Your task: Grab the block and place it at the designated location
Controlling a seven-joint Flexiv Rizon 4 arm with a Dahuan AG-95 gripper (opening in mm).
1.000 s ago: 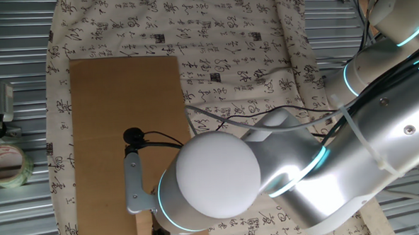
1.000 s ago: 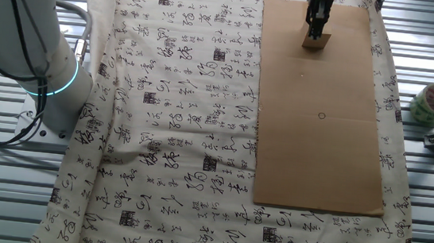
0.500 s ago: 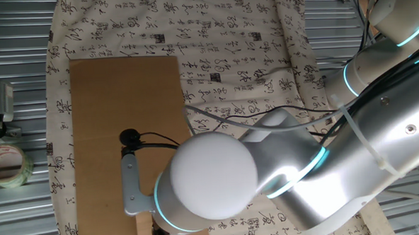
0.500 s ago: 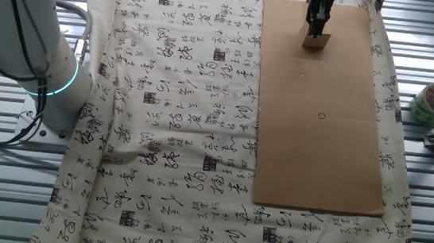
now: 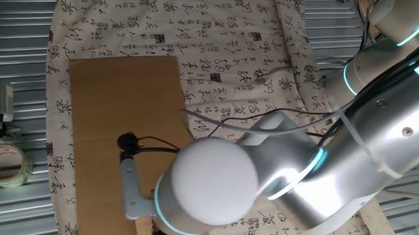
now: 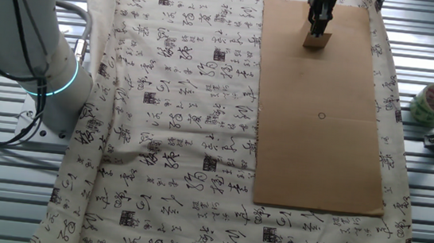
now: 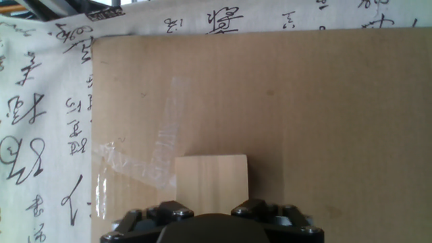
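The block (image 7: 211, 177), a pale tan wooden cube, sits between my gripper's (image 7: 212, 212) fingertips in the hand view. The jaws stand against its two sides. In the other fixed view the gripper (image 6: 319, 26) comes straight down onto the block (image 6: 315, 43) at the far end of the brown cardboard sheet (image 6: 317, 163). The designated location (image 6: 321, 116) is a tiny black circle near the sheet's middle, well clear of the block. In one fixed view my own arm (image 5: 212, 181) hides the gripper and the circle.
A tape roll (image 6: 433, 102) lies on the metal table right of the sheet; it also shows in one fixed view (image 5: 6, 165). Clear tape (image 7: 145, 165) is stuck on the cardboard left of the block. A patterned cloth (image 6: 177, 118) lies under the sheet.
The arm has shifted slightly in one fixed view. The block and gripper stay at almost the same spot on the cardboard.
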